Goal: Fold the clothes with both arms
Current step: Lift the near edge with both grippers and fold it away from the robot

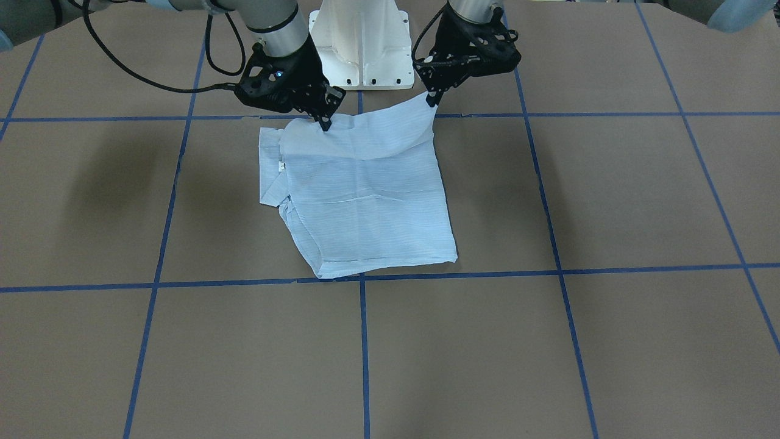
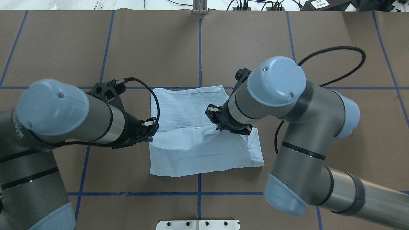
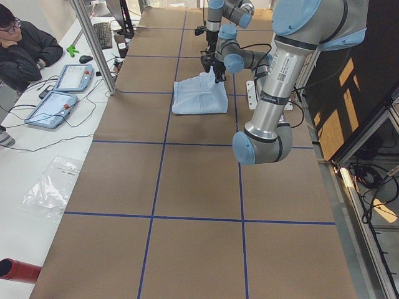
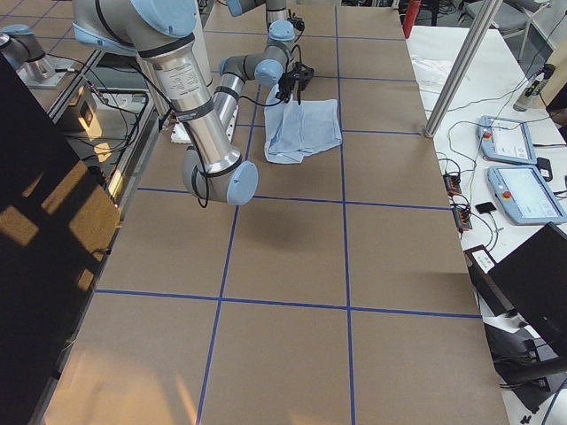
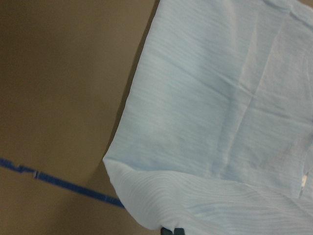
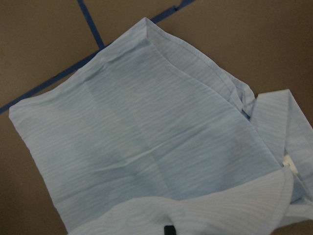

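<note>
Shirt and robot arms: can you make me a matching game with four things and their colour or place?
Things:
1. shirt
2. left gripper
3. right gripper
4. tape lines

Colour or place:
A. dark blue
B. light blue
C. grips the cloth on the right of the front-facing view
D. grips the cloth on the left of the front-facing view

Pairs: 1-B, 2-C, 3-D, 4-A

The shirt (image 1: pixel 365 195) is thin, finely striped cloth. The bench (image 1: pixel 609 195) looks like matt brown paper, lined with blue tape (image 1: pixel 364 353).
</note>
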Available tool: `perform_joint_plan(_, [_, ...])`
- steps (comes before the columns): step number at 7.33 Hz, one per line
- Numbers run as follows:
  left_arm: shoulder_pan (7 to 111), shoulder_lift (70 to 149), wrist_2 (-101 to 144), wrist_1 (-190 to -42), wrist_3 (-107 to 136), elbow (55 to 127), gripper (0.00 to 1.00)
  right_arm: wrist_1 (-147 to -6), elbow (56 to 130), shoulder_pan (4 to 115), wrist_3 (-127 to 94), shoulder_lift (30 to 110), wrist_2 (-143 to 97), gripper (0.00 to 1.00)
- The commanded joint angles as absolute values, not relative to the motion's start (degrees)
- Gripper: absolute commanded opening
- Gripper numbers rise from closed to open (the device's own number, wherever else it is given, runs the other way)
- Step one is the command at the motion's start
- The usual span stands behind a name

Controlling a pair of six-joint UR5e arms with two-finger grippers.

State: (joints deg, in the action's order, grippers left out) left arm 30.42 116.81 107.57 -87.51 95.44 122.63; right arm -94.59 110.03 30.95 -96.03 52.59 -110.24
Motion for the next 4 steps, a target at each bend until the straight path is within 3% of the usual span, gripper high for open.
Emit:
perform_joint_plan(1, [37.1,118.6,109.3,-96.5,91.4,111.7,0.0,-89.4,93.7,35.5,-90.3,45.4,-110.3,0.0])
perform_joint_plan(2, [38.0,120.7,109.3,-101.6,90.1,103.5,0.0,-81.6,86.5,36.9,-90.4,44.0,-110.7,0.0])
perform_joint_plan(4, [39.4,121.5,109.3,-109.8,90.0,95.8,0.0,-80.2,79.2,37.4,-89.6,40.4,-110.7,0.0])
